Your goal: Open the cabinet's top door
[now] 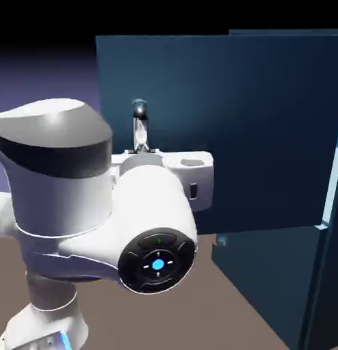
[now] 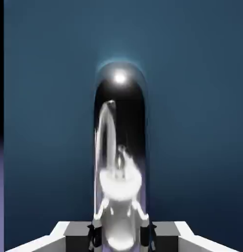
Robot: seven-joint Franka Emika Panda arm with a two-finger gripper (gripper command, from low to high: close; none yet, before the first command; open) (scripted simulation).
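"Pincer (image 2: 121,235) first: what is it doing?"

"It's clenched on the vertical silver bar handle (image 2: 119,157). In the hand view one fingertip sits on either side, with the lower part of the bar between them."

"And the rest of the handle?"

"It runs up from the fingertips to a rounded top with a bright spot on it. The metal is shiny, with white reflections down its length."

"Where's the top door (image 1: 261,123)?"

"Across the middle and the exterior view's right, a flat dark blue panel. The handle is near its edge on the exterior view's left."

"Closed?"

"No, it stands ajar, swung out from the cabinet (image 1: 330,287). A pale strip (image 1: 332,188) shows by its edge on the exterior view's right, and it's at a different angle from the lower door (image 1: 271,273) beneath it."

"How about the arm (image 1: 59,198)?"

"White, on the exterior view's left, with its wrist in front of part of the top door. A round black panel (image 1: 158,261) on it has a lit blue button."
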